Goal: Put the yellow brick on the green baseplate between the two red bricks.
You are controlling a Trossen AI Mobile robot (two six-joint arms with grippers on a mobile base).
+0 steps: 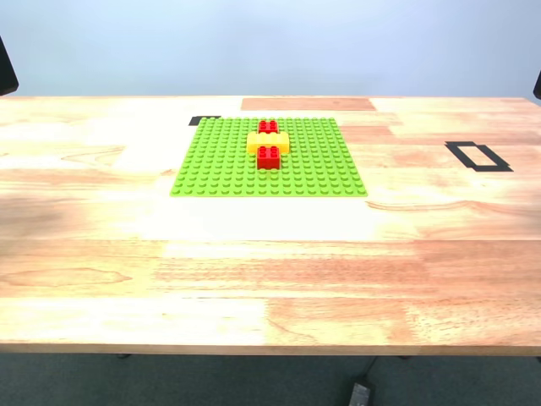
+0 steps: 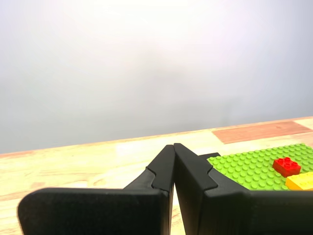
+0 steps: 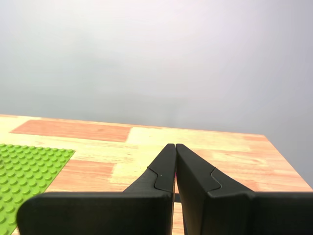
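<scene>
The green baseplate (image 1: 269, 156) lies flat on the wooden table, in the far middle of the exterior view. On it the yellow brick (image 1: 268, 142) sits crosswise between two red bricks, one behind (image 1: 268, 127) and one in front (image 1: 269, 156), all touching in a row. My first gripper (image 2: 174, 147) is shut with nothing in it, held off the plate's edge; its view shows the baseplate (image 2: 254, 166), one red brick (image 2: 286, 166) and an end of the yellow brick (image 2: 302, 181). My second gripper (image 3: 175, 147) is shut and empty, beside a corner of the baseplate (image 3: 24, 169).
A black tape rectangle (image 1: 478, 156) marks the table at the exterior view's right, and a small black tape mark (image 1: 204, 120) lies behind the plate. A reddish plank (image 1: 308, 104) runs along the far edge. A dark arm part (image 1: 7, 68) shows at the exterior view's left edge.
</scene>
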